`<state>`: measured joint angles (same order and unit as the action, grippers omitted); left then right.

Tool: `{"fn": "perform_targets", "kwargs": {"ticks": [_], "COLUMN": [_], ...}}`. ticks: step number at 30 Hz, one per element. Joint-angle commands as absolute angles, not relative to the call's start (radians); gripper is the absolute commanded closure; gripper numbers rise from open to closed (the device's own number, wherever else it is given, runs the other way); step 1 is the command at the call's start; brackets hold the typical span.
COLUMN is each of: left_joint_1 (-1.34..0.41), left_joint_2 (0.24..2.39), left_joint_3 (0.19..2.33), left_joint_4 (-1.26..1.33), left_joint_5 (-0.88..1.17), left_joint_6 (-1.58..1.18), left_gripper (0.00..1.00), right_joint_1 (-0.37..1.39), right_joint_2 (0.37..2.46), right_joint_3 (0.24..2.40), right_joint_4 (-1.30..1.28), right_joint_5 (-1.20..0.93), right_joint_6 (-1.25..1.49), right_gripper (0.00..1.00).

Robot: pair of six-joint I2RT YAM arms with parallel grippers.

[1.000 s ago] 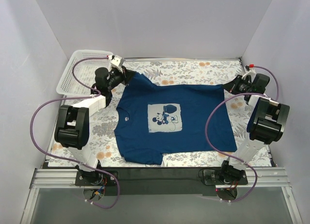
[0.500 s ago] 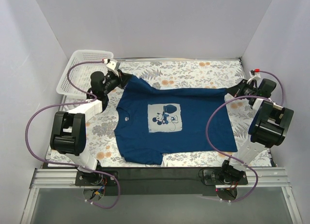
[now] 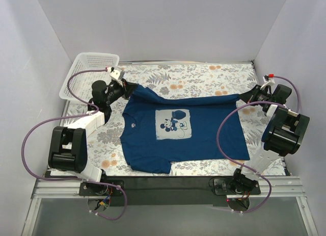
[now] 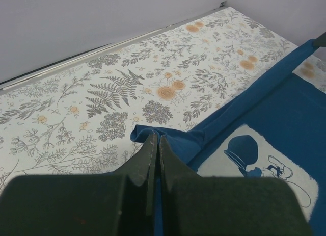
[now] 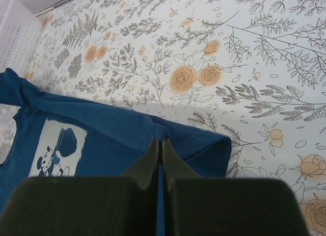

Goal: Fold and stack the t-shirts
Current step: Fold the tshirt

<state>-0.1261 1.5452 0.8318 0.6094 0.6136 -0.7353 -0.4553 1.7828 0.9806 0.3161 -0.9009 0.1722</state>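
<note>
floral tablecloth [image 3: 204, 75] lies flat under your navy t-shirt [image 3: 204, 129]. your left gripper [image 4: 155, 139] and right gripper [image 5: 159, 141] each clamp tight on its far edge, which runs taut between them.

One t-shirt [image 3: 204, 129], one basket [image 3: 94, 60], one tablecloth [image 3: 204, 75].

The left arm [image 3: 67, 148] and the right arm [image 3: 284, 131] are built alike, with boxy black joint housings joined by white links. A purple cable [image 3: 23, 150] loops along the left one, and another [image 3: 218, 136] along the right. A small red cap [image 3: 271, 75] sits by the right wrist. The fingers [image 4: 140, 167] are matte black wedges tapering to thin tips.
</note>
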Motion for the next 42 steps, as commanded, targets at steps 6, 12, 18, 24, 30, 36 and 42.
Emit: {"fn": "perform_targets", "kwargs": {"ticks": [6, 12, 18, 24, 30, 36, 42], "left_joint_1": [-0.12, -0.12, -0.12, -0.12, -0.12, -0.124, -0.135], "left_joint_2": [1.425, 1.39, 1.364, 1.339, 1.313, 1.29, 1.258], "left_joint_3": [0.773, 0.73, 0.7, 0.673, 0.658, 0.635, 0.621], "left_joint_4": [0.58, 0.583, 0.575, 0.569, 0.554, 0.535, 0.506], "left_joint_5": [0.65, 0.634, 0.586, 0.594, 0.601, 0.603, 0.589], "left_joint_6": [-0.689, -0.698, -0.701, -0.71, -0.724, -0.738, -0.736], "left_gripper": [1.0, 1.0, 1.0, 1.0, 1.0, 1.0, 1.0], "right_joint_1": [-0.46, -0.46, -0.456, -0.451, -0.451, -0.448, -0.445], "right_joint_2": [1.792, 1.809, 1.813, 1.818, 1.824, 1.841, 1.848], "right_joint_3": [1.028, 1.048, 1.055, 1.043, 1.042, 1.058, 1.065], "right_joint_4": [0.342, 0.341, 0.339, 0.336, 0.33, 0.321, 0.311], "right_joint_5": [-0.928, -0.928, -0.936, -0.937, -0.931, -0.919, -0.911], "right_joint_6": [0.173, 0.184, 0.189, 0.183, 0.179, 0.183, 0.178], "right_gripper": [0.99, 0.99, 0.99, 0.99, 0.99, 0.99, 0.99]}}
